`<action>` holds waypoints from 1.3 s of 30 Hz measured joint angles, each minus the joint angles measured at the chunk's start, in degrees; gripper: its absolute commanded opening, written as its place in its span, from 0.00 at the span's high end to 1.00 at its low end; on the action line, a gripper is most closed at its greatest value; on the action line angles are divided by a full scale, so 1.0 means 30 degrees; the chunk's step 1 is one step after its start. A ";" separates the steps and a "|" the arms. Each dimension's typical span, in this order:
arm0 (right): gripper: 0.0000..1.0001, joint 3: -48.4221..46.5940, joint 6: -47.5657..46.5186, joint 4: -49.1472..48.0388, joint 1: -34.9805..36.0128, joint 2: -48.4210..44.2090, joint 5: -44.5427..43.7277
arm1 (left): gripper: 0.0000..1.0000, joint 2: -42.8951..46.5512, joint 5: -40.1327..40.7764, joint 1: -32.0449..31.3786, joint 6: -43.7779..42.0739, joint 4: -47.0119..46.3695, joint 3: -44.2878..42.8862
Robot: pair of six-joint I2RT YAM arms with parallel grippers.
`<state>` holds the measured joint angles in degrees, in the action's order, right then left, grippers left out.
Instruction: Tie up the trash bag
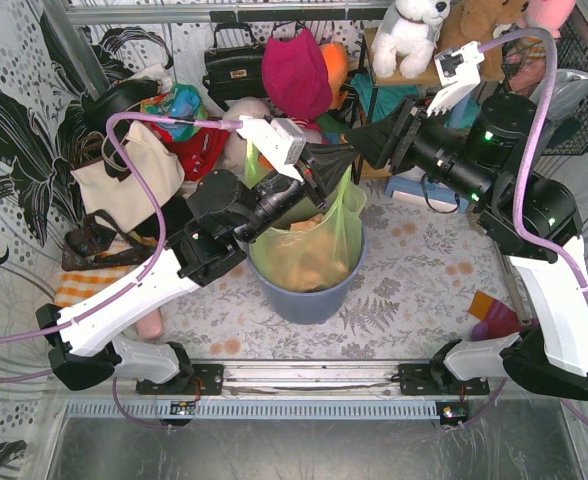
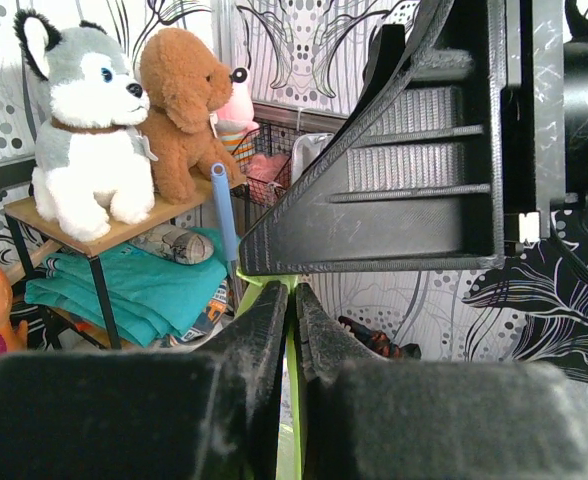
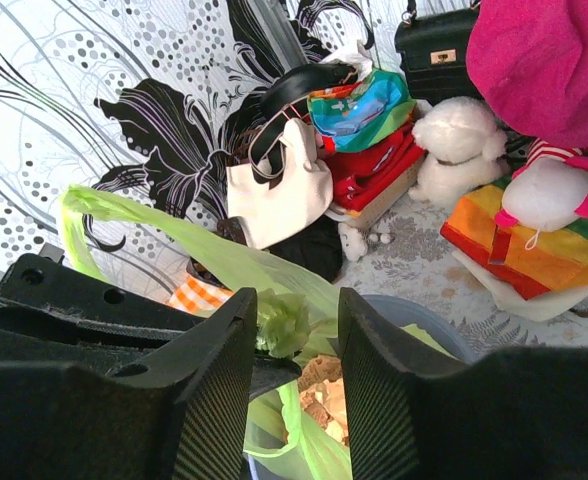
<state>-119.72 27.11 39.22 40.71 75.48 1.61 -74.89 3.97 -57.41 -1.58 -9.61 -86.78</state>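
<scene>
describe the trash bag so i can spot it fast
At the middle of the table stands a round blue bin. The trash bag sits in it and rises above its rim. Unlike the white tote nearby, it is thin, see-through light-green plastic with tan paper inside.

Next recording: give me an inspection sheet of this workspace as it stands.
Surface: floral-patterned table cover under the bin.
Job's things: trash bag sits in the blue bin, tan paper inside, mouth untied, film drawn upward.
Clutter: white tote, black handbag, plush toys and other soft goods piled behind the bin.
Grippers: left gripper, jaws closed on a strip of bag film; right gripper, jaws apart with bunched film between them.
Cables: purple cables loop over both arms.
Surroundings: black-and-white floral curtains; wire basket at right.
</scene>
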 measured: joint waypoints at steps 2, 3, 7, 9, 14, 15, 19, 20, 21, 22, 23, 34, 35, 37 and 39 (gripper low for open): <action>0.74 -0.0095 -0.0124 0.0000 0.0000 0.0029 0.0000 | 0.86 0.0000 -0.0051 0.0015 0.0000 0.0000 0.0000; 0.80 -0.0153 -0.0219 0.0007 0.0000 0.0044 0.0000 | 0.86 0.0000 -0.0066 0.0015 0.0000 0.0007 0.0000; 1.00 -0.0379 -0.0408 0.0000 0.0000 0.0146 0.0015 | 0.84 0.0000 -0.0066 0.0015 0.0000 0.0007 0.0000; 1.00 -0.0401 -0.0423 0.0000 0.0000 0.0146 0.0022 | 0.73 0.0000 -0.0066 0.0015 0.0000 0.0007 0.0000; 1.00 -0.0415 -0.0423 -0.0022 0.0000 0.0146 0.0015 | 0.55 0.0000 0.0015 0.0015 -0.0138 -0.0015 0.0015; 1.00 -0.0415 -0.0423 -0.0044 0.0000 0.0138 0.0022 | 0.53 0.0022 0.0066 0.0015 -0.0138 -0.0080 0.0066; 1.00 -0.0415 -0.0423 -0.0277 0.0000 0.0087 0.0051 | 0.46 0.0051 0.0138 0.0233 -0.0117 -0.0233 0.0226; 1.00 -0.0415 -0.0423 -0.0328 0.0000 0.0066 0.0102 | 0.45 0.0051 0.0095 0.0386 -0.0095 -0.0248 0.0226; 1.00 -0.0415 -0.0423 -0.0372 0.0000 0.0044 0.0168 | 0.44 0.0036 0.0051 0.0532 -0.0066 -0.0299 0.0226; 1.00 -0.0415 -0.0423 -0.0393 0.0000 0.0015 0.0255 | 0.43 0.0000 -0.0058 0.0721 -0.0022 -0.0423 0.0226; 1.00 -0.0415 -0.0423 -0.0423 0.0000 -0.0007 0.0372 | 0.42 -0.0051 -0.0168 0.0845 0.0029 -0.0510 0.0226; 1.00 -0.0364 -0.0423 -0.0816 0.0000 -0.0189 0.1537 | 0.45 -0.0729 -0.2820 0.1902 0.1100 -0.1974 0.0240; 1.00 -0.0328 -0.0423 -0.0860 0.0000 -0.0255 0.1552 | 0.45 -0.0729 -0.3067 0.1953 0.1166 -0.2142 0.0240; 1.00 -0.0270 -0.0423 -0.0903 0.0000 -0.0372 0.1545 | 0.44 -0.0721 -0.3475 0.2040 0.1319 -0.2433 0.0284; 1.00 -0.0262 -0.0423 -0.0947 0.0000 -0.0452 0.1552 | 0.45 -0.0656 -0.3869 0.2069 0.1472 -0.2747 0.0437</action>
<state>-120.51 25.85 36.38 40.71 74.13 6.26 -76.86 -7.64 -51.20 2.83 -17.85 -85.47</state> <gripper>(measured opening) 0.004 0.557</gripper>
